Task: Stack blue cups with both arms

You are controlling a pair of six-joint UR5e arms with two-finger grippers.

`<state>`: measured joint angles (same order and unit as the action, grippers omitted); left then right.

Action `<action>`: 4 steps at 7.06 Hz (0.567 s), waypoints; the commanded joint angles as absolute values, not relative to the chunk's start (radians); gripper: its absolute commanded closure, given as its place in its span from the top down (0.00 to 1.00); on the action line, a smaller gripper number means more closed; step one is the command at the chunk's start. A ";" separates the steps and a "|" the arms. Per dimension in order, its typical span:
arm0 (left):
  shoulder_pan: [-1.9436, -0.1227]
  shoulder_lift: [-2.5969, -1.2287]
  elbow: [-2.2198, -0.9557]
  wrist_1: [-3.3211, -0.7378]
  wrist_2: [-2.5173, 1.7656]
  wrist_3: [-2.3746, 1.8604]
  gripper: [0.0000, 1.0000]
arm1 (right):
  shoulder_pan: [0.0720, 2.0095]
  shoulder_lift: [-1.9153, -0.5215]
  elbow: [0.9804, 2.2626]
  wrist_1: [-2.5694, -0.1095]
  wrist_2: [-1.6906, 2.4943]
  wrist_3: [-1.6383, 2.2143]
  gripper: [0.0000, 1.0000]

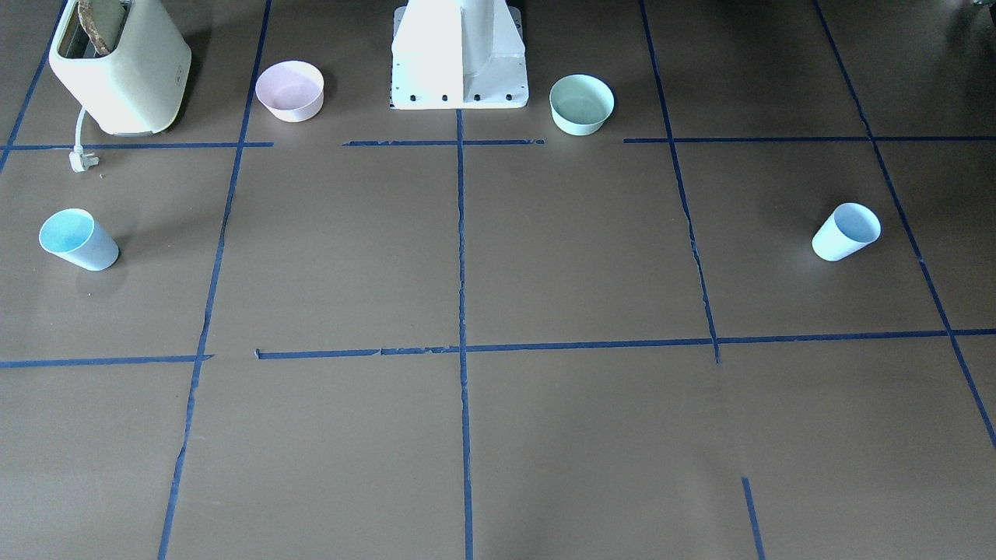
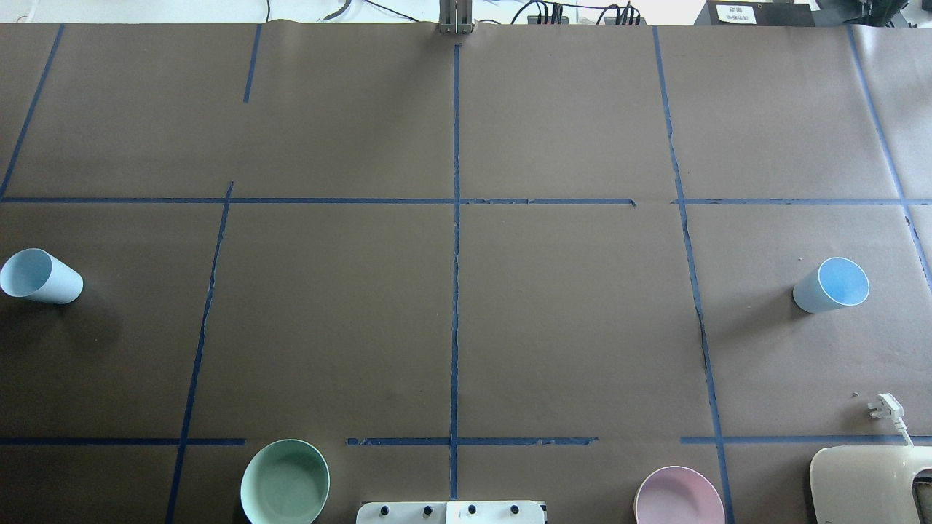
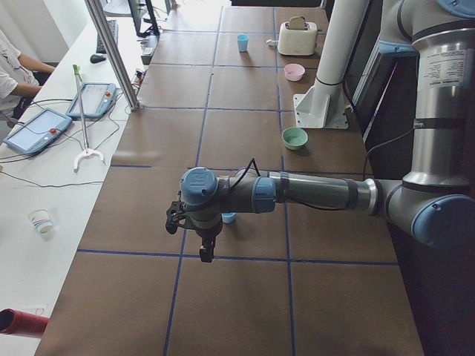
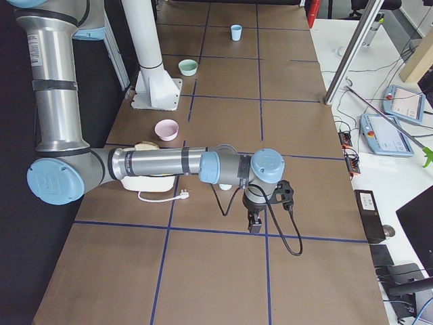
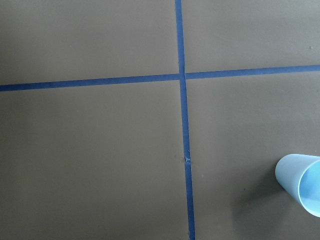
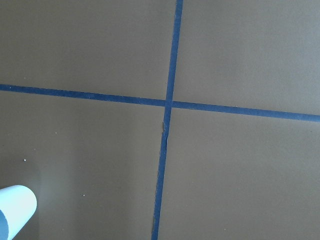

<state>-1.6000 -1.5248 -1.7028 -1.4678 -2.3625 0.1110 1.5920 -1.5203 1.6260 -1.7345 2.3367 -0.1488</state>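
Two pale blue cups stand upright and far apart on the brown table. One cup (image 1: pixel 846 232) is on my left side; it also shows in the overhead view (image 2: pixel 40 276) and the left wrist view (image 5: pixel 300 182). The other cup (image 1: pixel 78 239) is on my right side, seen in the overhead view (image 2: pixel 832 284) and the right wrist view (image 6: pixel 15 210). My left gripper (image 3: pixel 206 252) hangs above the table near the left cup (image 3: pixel 228 218). My right gripper (image 4: pixel 254 223) hangs near the right cup. Both show only in the side views; I cannot tell whether they are open or shut.
A cream toaster (image 1: pixel 120 66) with its loose plug (image 1: pixel 82 159) stands near the right cup. A pink bowl (image 1: pixel 289 90) and a mint-green bowl (image 1: pixel 581 103) flank the white pedestal (image 1: pixel 459 54). Blue tape lines cross the table.
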 commanded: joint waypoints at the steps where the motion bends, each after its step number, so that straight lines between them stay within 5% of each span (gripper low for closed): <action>1: -1.598 -1.507 -1.706 -1.527 -2.365 0.124 1.00 | 1.591 -1.532 1.631 -1.738 2.332 -0.149 1.00; 4: -1.598 -1.503 -1.713 -1.545 -2.368 0.124 1.00 | 1.589 -1.540 1.632 -1.735 2.333 -0.149 1.00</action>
